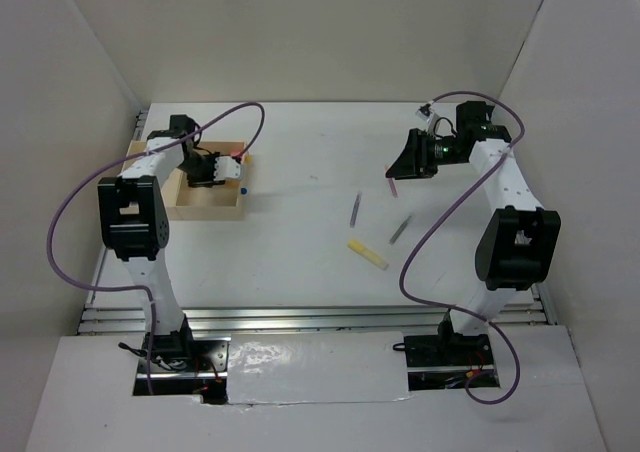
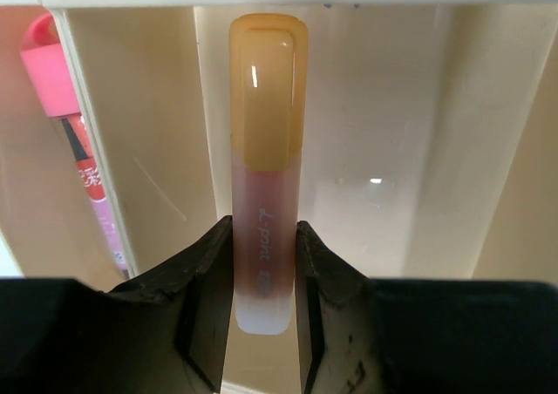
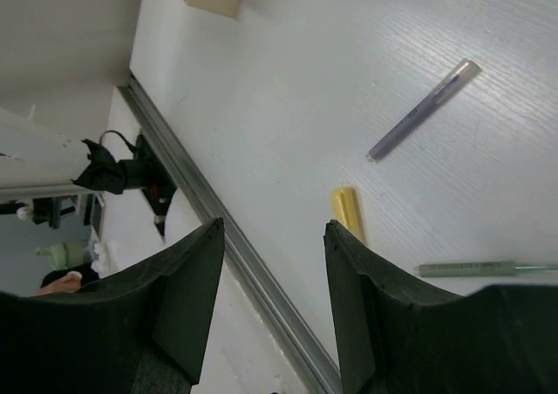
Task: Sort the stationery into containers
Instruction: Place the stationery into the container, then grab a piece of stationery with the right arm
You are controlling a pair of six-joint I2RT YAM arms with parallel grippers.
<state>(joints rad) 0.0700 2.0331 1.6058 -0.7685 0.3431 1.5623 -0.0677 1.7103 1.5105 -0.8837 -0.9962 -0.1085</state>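
Left wrist: I saw left gripper (image 2: 264,241) clamped on orange-capped translucent highlighter (image 2: 268,106) over pale-tan wooden compartment tray (image 2: 139,132); right wrist: right gripper (image 3: 275,228) jaws stood apart, empty.

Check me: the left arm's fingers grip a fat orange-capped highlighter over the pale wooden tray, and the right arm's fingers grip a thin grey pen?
Not quite. In the right wrist view the right arm's fingers stand apart, holding nothing; the thin grey pen lies on the white table. The left arm's fingers do grip the fat orange-capped highlighter over the pale wooden tray.
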